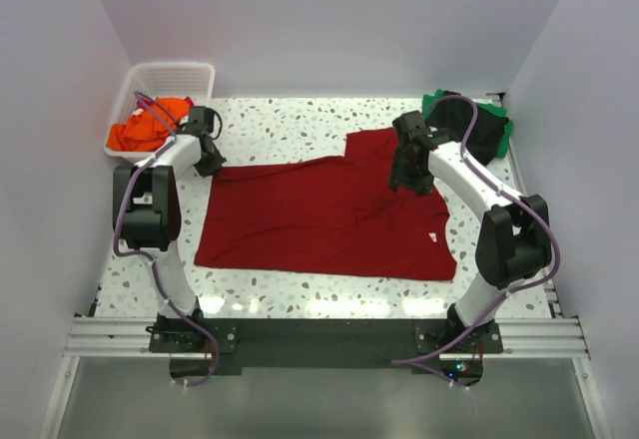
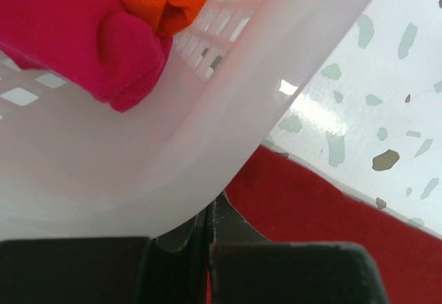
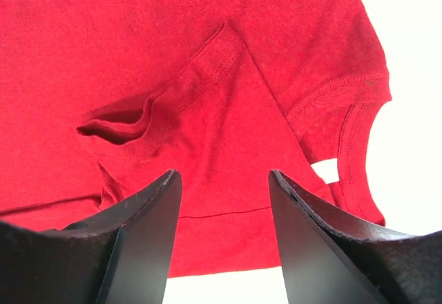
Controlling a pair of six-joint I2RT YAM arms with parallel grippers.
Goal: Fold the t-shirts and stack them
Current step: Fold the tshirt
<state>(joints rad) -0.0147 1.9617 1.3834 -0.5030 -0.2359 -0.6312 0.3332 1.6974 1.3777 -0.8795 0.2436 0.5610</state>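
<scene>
Crowding the basket point(image 2: 103, 179), left tool point(image 2: 209, 221) sits closed at the shirt point(image 1: 319, 219) edge; right tool point(image 3: 222, 176) gapes empty.

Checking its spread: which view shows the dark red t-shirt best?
Top external: nearly the whole dark red t-shirt lies spread out. Right wrist shows only a sleeve and neckline; left wrist, a strip beside the basket.
</scene>
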